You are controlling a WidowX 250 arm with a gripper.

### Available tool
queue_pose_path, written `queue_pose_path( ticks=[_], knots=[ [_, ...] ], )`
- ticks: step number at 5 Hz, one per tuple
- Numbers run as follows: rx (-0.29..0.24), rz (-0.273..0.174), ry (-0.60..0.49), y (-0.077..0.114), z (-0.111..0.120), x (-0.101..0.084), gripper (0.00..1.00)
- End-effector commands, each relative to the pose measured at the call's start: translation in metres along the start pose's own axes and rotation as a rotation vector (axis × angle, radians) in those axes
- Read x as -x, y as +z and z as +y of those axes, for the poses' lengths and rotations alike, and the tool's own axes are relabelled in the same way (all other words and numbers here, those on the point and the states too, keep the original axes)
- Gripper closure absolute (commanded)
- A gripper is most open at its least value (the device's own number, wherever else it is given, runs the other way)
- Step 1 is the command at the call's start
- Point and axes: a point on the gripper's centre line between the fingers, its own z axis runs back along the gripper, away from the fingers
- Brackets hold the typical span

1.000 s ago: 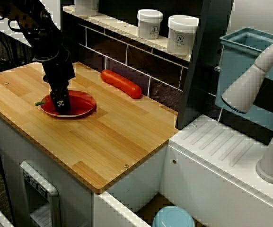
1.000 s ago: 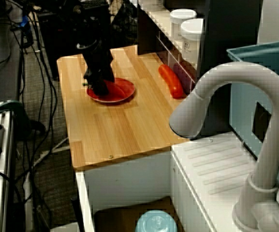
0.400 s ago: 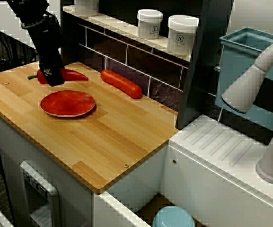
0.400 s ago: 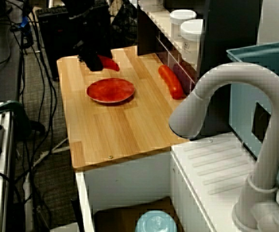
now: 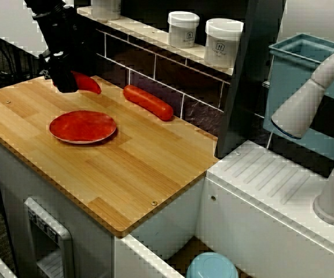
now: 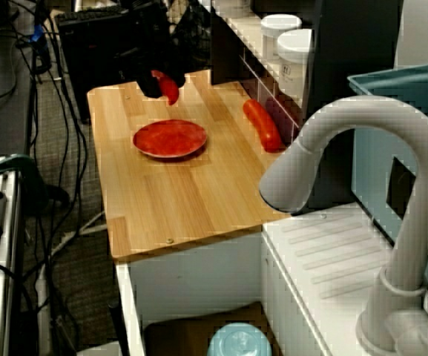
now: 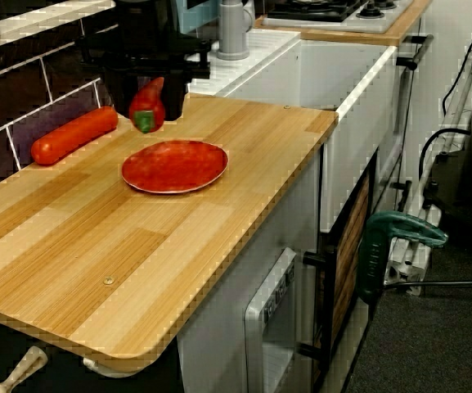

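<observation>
Counter [image 5: 132, 168] of pale wood, black gripper [image 5: 64, 80] hanging over its back part; red plate [image 5: 83, 126] just in front, sausage [image 5: 148, 102] along the tiled wall; pepper [image 7: 147, 105], clamped in the jaws by its body, is held sideways, clear of the plate.

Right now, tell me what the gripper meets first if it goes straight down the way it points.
Probably the wooden countertop, met by the red pepper the gripper holds sideways. The red plate seems to lie just beside that line, though depth is unclear.
</observation>
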Motion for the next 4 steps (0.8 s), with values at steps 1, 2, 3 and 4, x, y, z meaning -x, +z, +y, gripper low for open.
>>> queue_pose_path(
  ticks=[1, 2, 3, 4],
  knots=[
    [0.004, 0.028, -0.278, 0.006, 0.013, -0.005, 1.00],
    [-0.003, 0.019, -0.305, 0.006, 0.005, -0.008, 1.00],
    [-0.016, 0.042, -0.307, -0.003, -0.003, -0.009, 1.00],
    [-0.033, 0.079, -0.283, -0.017, -0.004, -0.006, 1.00]
  ],
)
